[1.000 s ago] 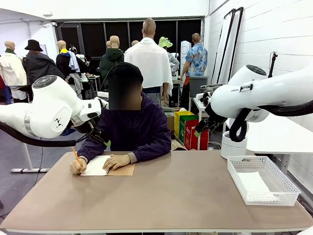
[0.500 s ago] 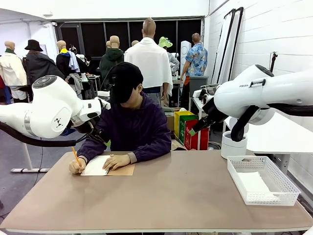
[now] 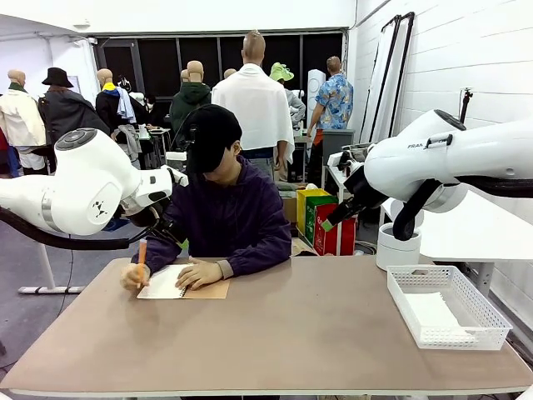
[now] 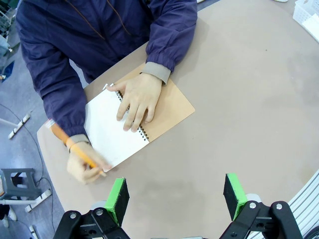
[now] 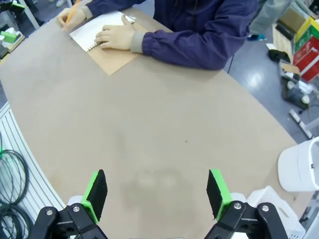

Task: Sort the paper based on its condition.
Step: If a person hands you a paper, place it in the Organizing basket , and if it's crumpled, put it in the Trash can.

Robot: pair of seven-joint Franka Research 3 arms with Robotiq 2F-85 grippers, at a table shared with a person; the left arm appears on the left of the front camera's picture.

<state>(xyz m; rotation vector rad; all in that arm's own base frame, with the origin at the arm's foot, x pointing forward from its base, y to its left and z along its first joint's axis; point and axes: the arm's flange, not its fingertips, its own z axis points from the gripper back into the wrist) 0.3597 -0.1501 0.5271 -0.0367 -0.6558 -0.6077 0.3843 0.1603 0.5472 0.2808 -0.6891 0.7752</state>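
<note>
One wide surface (image 3: 291, 333) carries everything, and its middle lies bare, so no loose sheet is within easy reach. Above it, the left arm (image 3: 83, 187) holds the left claw (image 4: 175, 181) spread wide with nothing between its pads, looking down on the person's end. The right arm (image 3: 433, 162) holds the right claw (image 5: 156, 174) likewise released and empty over the bare middle.

The person (image 3: 229, 217) sits at the far edge, toward the left corner. One hand (image 4: 138, 97) lies flat on the notepad (image 4: 172, 107) while the other hand (image 4: 82, 167) writes. A descent by the left claw now would likely meet a hand or sleeve; that is the chief hazard.

The tray (image 3: 466, 340) sits at the right edge, by the far right corner, with white paper (image 3: 433, 312) lying flat inside. Thin paper on mesh gives the pads little to catch, and a hard pinch could crease it, spoiling the very condition to be judged.

The page (image 4: 112, 127) under the pencil (image 3: 141, 252) is bound into the notepad, so tugging it early might tear it.
</note>
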